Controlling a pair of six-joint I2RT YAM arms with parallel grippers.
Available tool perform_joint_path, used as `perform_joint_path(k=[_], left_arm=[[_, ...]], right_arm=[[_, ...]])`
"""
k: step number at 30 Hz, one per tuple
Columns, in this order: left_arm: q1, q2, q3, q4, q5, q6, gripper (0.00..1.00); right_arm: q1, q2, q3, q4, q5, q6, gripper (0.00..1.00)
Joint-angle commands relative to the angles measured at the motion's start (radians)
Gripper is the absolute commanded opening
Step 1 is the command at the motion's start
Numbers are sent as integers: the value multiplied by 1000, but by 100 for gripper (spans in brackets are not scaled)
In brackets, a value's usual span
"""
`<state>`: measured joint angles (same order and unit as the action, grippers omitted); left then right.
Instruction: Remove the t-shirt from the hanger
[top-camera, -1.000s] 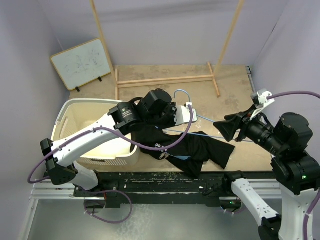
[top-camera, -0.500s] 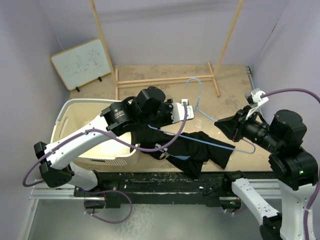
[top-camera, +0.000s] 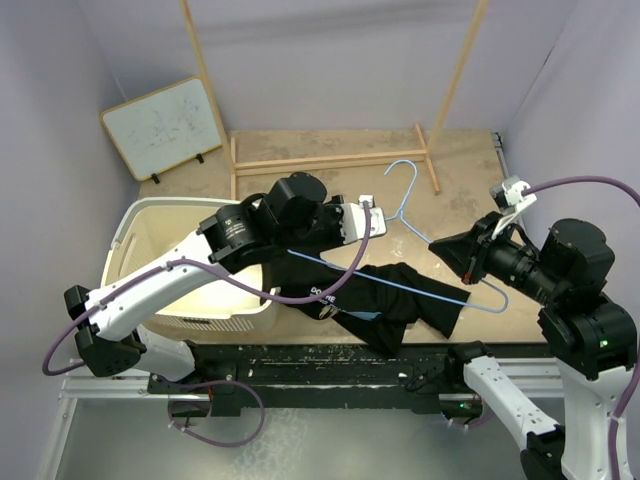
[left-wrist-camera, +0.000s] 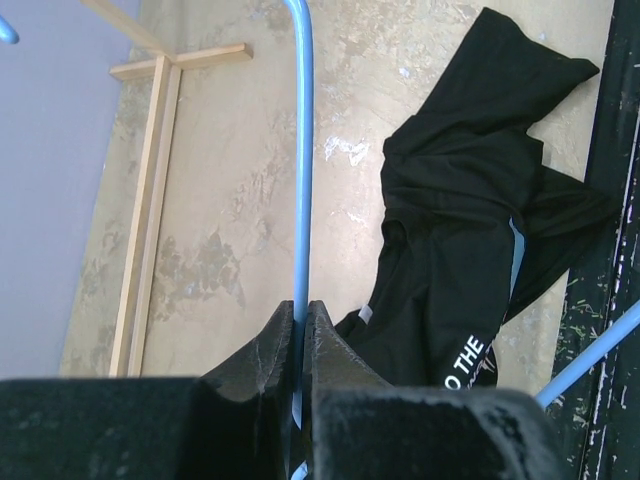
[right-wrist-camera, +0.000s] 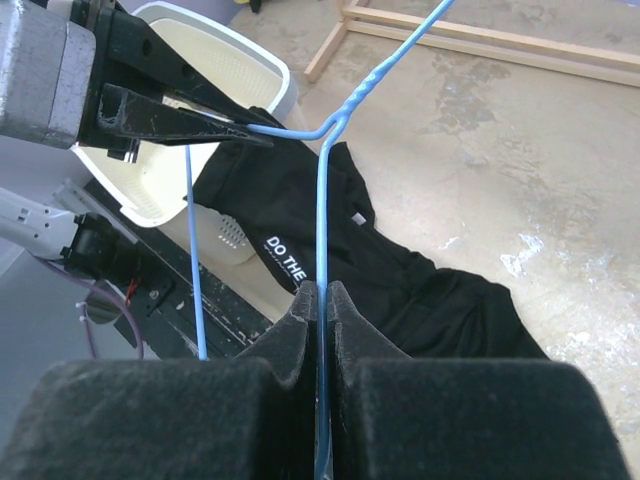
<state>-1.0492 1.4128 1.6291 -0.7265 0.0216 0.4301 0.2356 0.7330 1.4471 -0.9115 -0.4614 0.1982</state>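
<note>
The light-blue wire hanger hangs in the air above the table, held by both arms. My left gripper is shut on its wire just beside the twisted neck, the fingertips pinching it. My right gripper is shut on the sloping right side of the wire, which runs straight between its pads. The black t-shirt with white lettering lies crumpled on the table under the hanger, near the front edge. The hanger's bottom bar passes above it.
A cream laundry basket stands at the left under my left arm. The wooden rack frame rises at the back, with a small whiteboard leaning at the back left. A black rail runs along the table's front edge.
My right gripper has closed onto the hanger wire. The hanger has swung up, its hook moving back and to the right. The t-shirt has stayed on the table.
</note>
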Motion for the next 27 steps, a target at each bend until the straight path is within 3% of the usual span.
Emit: perform_joint_path(k=[1,8,12,15,20,23,24,25,27], left_arm=[[-2,-64,-13,177,-25,-34,0],[-1,-121,-78,305,-45,-47,0],[-2,-147,-109,362,-53,-52,0],[-1,-172,-136,409,-68,-56,0],[-1,-186,-148,429,-92,-56,0],[-2,-192,-166,445,-124,-59,0],[-1,-195,-175,455,-140,-62,6],[-1,-201,-184,467,-162,-65,27],[-1,-221,-200,491,-197,-74,50]], right_arm=[[8,11,11,22,-89,7,0],[8,7,-15,46,-183,13,1],[8,3,-35,61,-234,21,16],[8,4,-54,57,-226,26,18],[8,8,-49,45,-176,29,0],[8,14,-21,28,-72,31,0],[8,19,-11,22,-31,40,0],[8,26,0,16,3,49,0],[8,42,26,17,72,68,0]])
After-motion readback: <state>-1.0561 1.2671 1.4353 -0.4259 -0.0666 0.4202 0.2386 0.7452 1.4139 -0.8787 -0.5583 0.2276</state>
